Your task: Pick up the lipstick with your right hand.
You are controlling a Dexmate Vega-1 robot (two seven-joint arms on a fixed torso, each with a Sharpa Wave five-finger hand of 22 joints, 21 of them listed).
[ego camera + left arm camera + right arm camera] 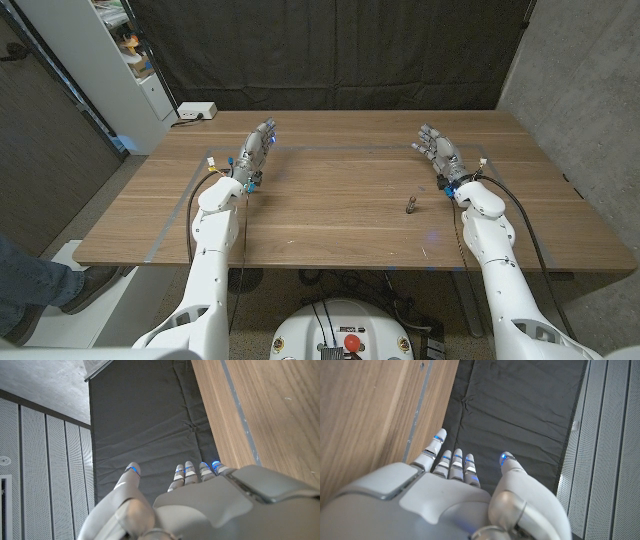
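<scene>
On the wooden table [330,215], the lipstick [411,205] stands near the spread, empty right hand [440,155], well inside the edges.

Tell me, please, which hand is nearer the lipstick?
Right. The right hand holds nothing, just beyond the lipstick; the left hand waits across the table.

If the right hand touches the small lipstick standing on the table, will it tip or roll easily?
The lipstick looks small, narrow and upright, so a side touch would probably tip it. If it is round, as its shape suggests, it may then roll on the smooth wooden table. It seems stiff and light. The right hand is open, apart from it.
</scene>
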